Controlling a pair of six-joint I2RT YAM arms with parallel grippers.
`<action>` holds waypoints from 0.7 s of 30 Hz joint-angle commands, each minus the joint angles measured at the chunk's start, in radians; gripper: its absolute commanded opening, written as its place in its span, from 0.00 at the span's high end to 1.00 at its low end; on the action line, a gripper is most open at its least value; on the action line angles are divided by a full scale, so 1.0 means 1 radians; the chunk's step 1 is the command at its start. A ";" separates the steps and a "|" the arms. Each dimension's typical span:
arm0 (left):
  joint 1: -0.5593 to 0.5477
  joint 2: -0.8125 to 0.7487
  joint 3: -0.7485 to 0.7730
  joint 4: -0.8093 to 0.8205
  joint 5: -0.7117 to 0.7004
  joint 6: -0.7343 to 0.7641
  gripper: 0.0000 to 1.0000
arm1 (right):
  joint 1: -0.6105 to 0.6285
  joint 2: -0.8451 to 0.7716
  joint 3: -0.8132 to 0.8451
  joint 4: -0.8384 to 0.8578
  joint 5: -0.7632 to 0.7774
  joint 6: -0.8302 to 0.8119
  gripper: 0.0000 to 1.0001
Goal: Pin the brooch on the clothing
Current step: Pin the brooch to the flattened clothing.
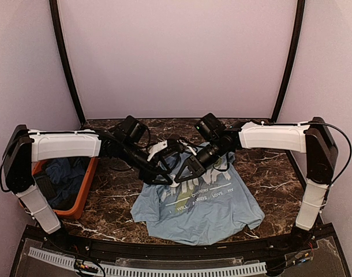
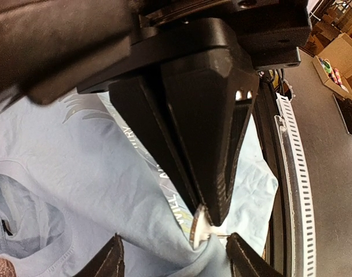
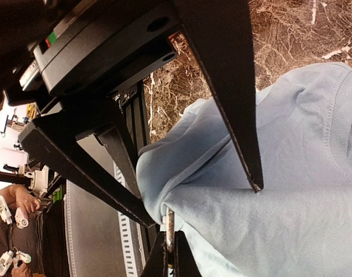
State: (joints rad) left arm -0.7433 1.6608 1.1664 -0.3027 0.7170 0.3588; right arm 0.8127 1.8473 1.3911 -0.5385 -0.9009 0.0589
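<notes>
Right end effector (image 2: 215,218) is seen closed tight on the tiny round greyish disc-shaped brooch (image 2: 200,229), which is gripped at the very fingertips and is shown edge-on in the right wrist view. The brooch is held just at a raised fold of the light blue short-sleeved T-shirt (image 1: 206,214) with white lettering. Whether the two touch cannot be judged. The left end effector (image 2: 176,261) is held partly spread, and its two black fingers (image 3: 236,98) are set apart with that fold of the T-shirt lying between them. Whether the cloth is pinched cannot be told. Both end effectors are positioned tip to tip over the upper chest of the T-shirt, near the lettering. The T-shirt is laid on the dark brown marble-patterned table (image 1: 271,173), with its lower part flat and its upper part bunched under the arms. At the left edge of the table an orange plastic bin (image 1: 88,193) is seen, with darker blue garments (image 1: 63,176) piled in it.
</notes>
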 commanded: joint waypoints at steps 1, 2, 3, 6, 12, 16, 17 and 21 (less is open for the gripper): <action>0.005 0.007 0.004 0.016 0.001 -0.012 0.41 | 0.003 -0.023 0.025 0.017 -0.019 0.002 1.00; 0.005 0.007 0.004 0.018 -0.002 -0.013 0.41 | 0.003 -0.023 0.026 0.018 -0.017 0.002 1.00; 0.005 0.007 0.003 0.018 -0.005 -0.013 0.41 | 0.003 -0.022 0.026 0.017 -0.016 0.003 1.00; 0.005 0.011 0.005 0.019 -0.026 -0.019 0.41 | 0.004 -0.020 0.028 0.016 -0.012 0.006 1.00; 0.005 0.029 0.018 0.007 -0.060 -0.025 0.42 | 0.008 -0.013 0.037 0.005 0.011 0.006 1.00; 0.004 0.038 0.025 0.001 -0.071 -0.029 0.42 | 0.013 -0.010 0.042 -0.002 0.024 0.003 1.00; 0.005 0.038 0.025 0.001 -0.074 -0.029 0.42 | 0.015 -0.009 0.042 -0.004 0.026 0.001 1.00; 0.004 0.040 0.027 0.001 -0.094 -0.032 0.42 | 0.020 -0.008 0.045 -0.008 0.034 -0.002 1.00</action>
State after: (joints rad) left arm -0.7437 1.6859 1.1759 -0.2928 0.6739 0.3454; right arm 0.8127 1.8473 1.3952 -0.5583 -0.8444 0.0689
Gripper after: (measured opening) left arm 0.581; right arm 0.009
